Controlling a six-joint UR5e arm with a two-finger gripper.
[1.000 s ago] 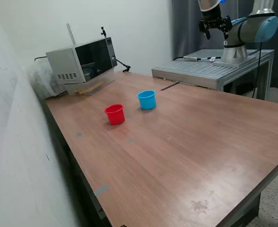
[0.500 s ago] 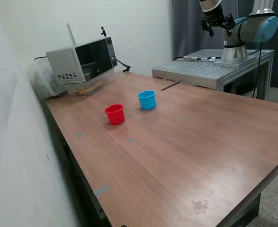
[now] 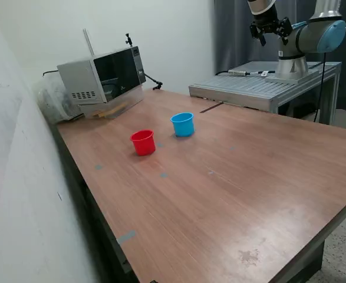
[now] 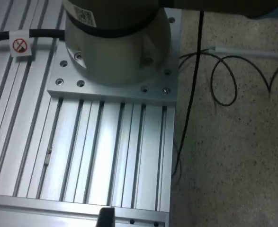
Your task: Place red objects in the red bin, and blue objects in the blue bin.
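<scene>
- Two bins stand near each other on the table (image 3: 231,194), apart, toward its far side.
- The red bin (image 3: 142,142) sits to the exterior view's left of the blue bin (image 3: 183,124) and a little nearer the camera.
- A microwave (image 3: 102,75) rests at the table's far left corner, behind both bins.
- Beyond the table's far right edge stands a metal platform (image 3: 261,88); the arm's base (image 4: 115,42) is mounted on it.
- The gripper (image 3: 266,29) hangs high above that platform, well apart from the bins.
</scene>
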